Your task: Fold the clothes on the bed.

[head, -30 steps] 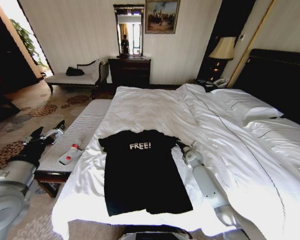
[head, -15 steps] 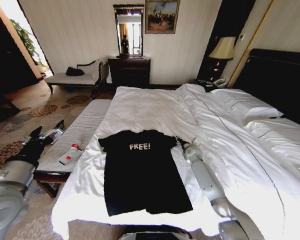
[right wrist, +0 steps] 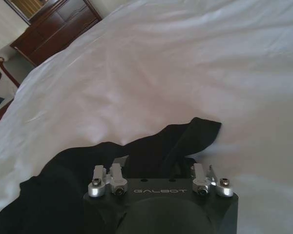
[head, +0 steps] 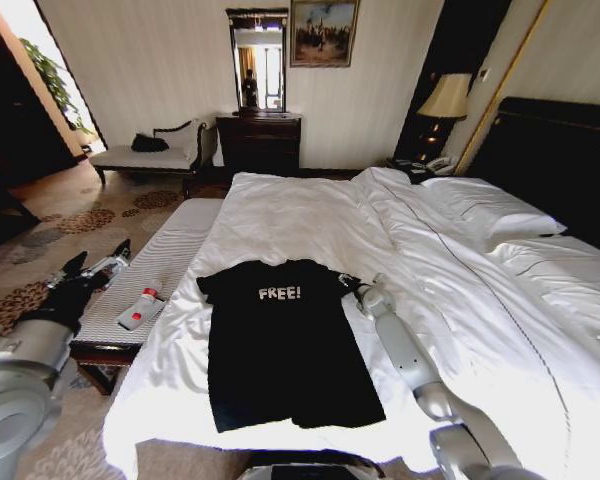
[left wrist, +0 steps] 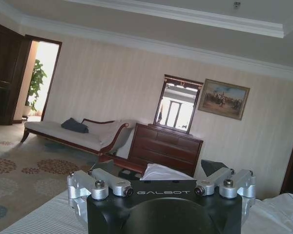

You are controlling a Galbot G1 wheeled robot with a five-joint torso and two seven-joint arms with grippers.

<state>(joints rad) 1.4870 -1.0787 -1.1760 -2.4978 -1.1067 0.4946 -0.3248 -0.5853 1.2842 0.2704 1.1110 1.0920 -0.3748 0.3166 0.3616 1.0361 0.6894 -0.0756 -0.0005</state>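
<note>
a: where was the black t-shirt point(head: 280, 345)?

b: it lay flat on the white sheet at the foot of the bed point(head: 450, 290), chest up, with the white "free!" lettering readable and the collar toward the dresser. the hem sat near the bed's front edge.

a: and the right end effector point(head: 346, 283)?

b: it was down at the shirt's right sleeve, touching the cloth or just over it. in the right wrist view the end effector point(right wrist: 158, 168) sat right at a bunched fold of black fabric point(right wrist: 151, 146), the sleeve tip poking out onto the sheet. its fingers were partly open, not yet pinching the cloth.

a: the left end effector point(head: 92, 268)?

b: it hung off the bed, out over the patterned carpet beside the pale striped bench point(head: 150, 270), well apart from the shirt, its dark fingers spread wide and holding nothing.

a: anything on the bench?

b: a small white-and-red bottle point(head: 140, 308) lying on its side near the bed.
</note>
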